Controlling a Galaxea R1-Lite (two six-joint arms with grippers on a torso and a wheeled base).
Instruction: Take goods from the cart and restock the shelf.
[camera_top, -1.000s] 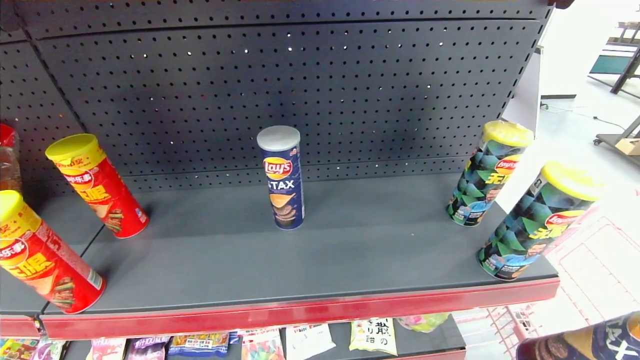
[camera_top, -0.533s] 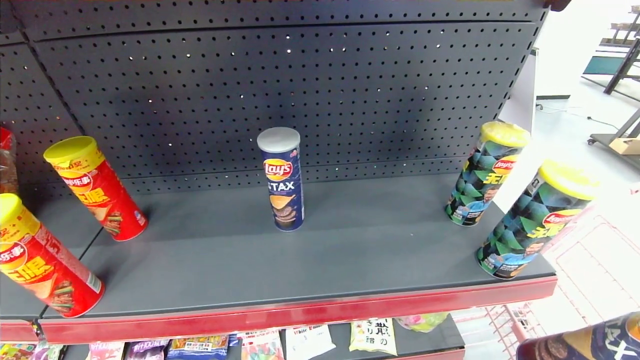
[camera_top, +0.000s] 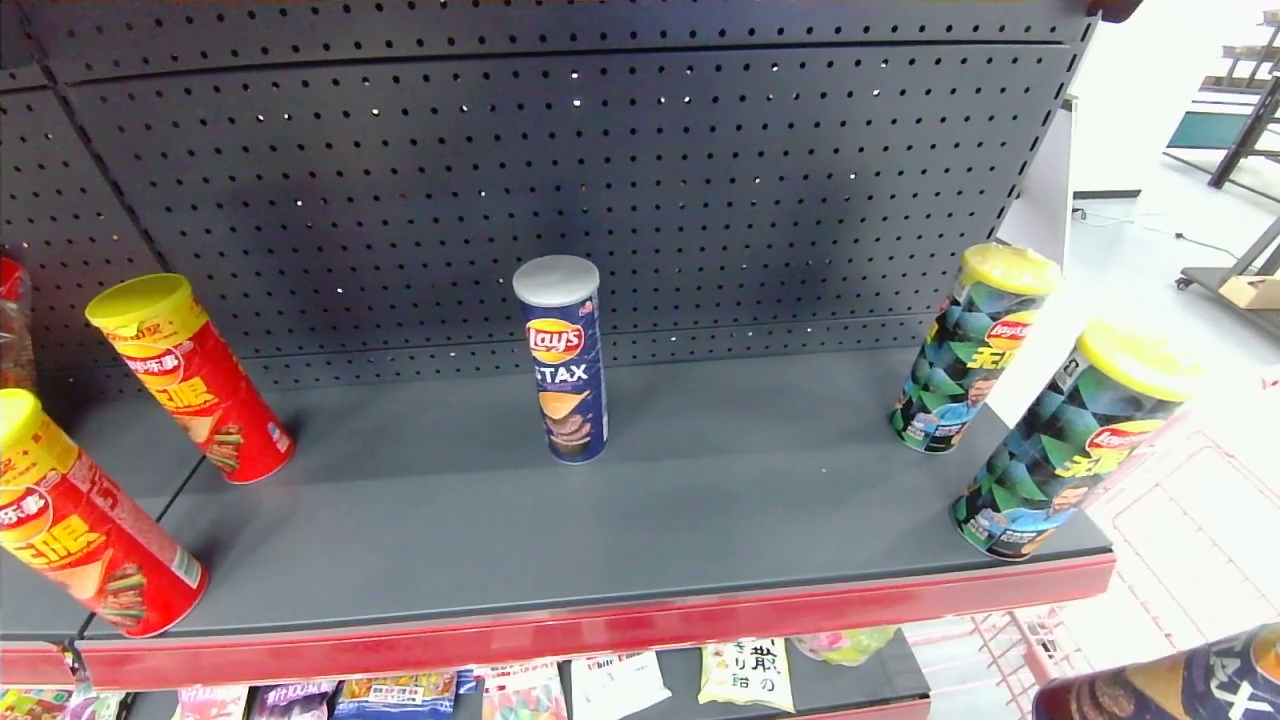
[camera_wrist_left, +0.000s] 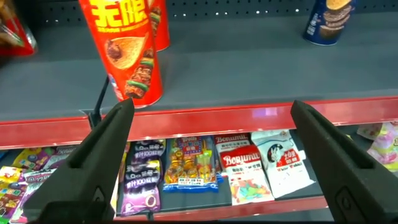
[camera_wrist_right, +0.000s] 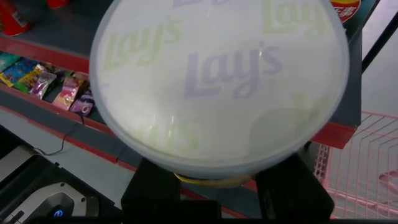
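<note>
the left tool (camera_wrist_left: 211, 104) is hanging released and empty, its fingers spread wide, facing the red front edge of the shelf (camera_top: 600, 540) and the snack packets (camera_wrist_left: 193, 165) on the level below

on the shelf's left a front red can (camera_top: 85, 520) and a rear red can (camera_top: 190, 375) are standing under yellow lids, both carrying a logo and large yellow lettering

in the middle a blue can (camera_top: 563, 360) with a grey lid is standing alone, nearer the back panel

to the right a rear green can (camera_top: 975, 345) and a front green can (camera_top: 1075, 440) are standing by the shelf's end, the front one at the very corner

beyond them the pink wire cart (camera_top: 1190, 520) is showing

at the far right the right tool (camera_wrist_right: 214, 186) is grasping the held can (camera_wrist_right: 217, 81), a dark blue one, low and off the shelf, with pale lettering showing across its clear lid

i am judging this can light, stiff-walled and smooth, so likely slippery and easy to dent; holding it around the body, clear of the lid, is looking sensible, and the open stretch beside the blue can is looking like its place
</note>
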